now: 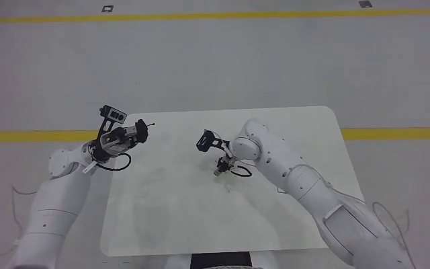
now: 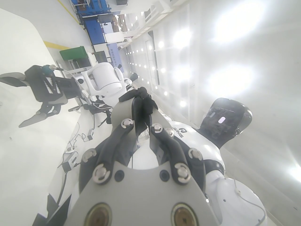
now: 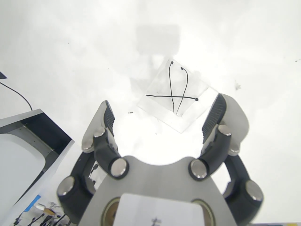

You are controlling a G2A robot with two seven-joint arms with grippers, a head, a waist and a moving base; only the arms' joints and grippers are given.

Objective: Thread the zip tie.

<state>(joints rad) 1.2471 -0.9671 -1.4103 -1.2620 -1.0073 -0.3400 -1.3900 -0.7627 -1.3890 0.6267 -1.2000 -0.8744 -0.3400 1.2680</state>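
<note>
3 thin black zip ties (image 3: 172,95) lie crossed on a clear square (image 3: 195,109) on the smooth white table (image 1: 282,134). The right gripper (image 3: 162,102) hangs over them, ribbed fingers wide apart. The left gripper (image 2: 141,104), at the left edge, is pinched together. Yellow lines (image 1: 201,16) cross the grey floor (image 1: 201,60)

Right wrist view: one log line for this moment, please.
right gripper: open, pointed at clear sheet | zip ties: three, lying crossed on sheet | left gripper: shut, near table edge

- Bright, even overhead light throughout.
- Left wrist view: ceiling lights (image 2: 235,19) bloom into heavy glare.
- Right wrist view: table (image 3: 58,36) washed nearly white.
- Wrist views bow straight lines near edges.
</note>
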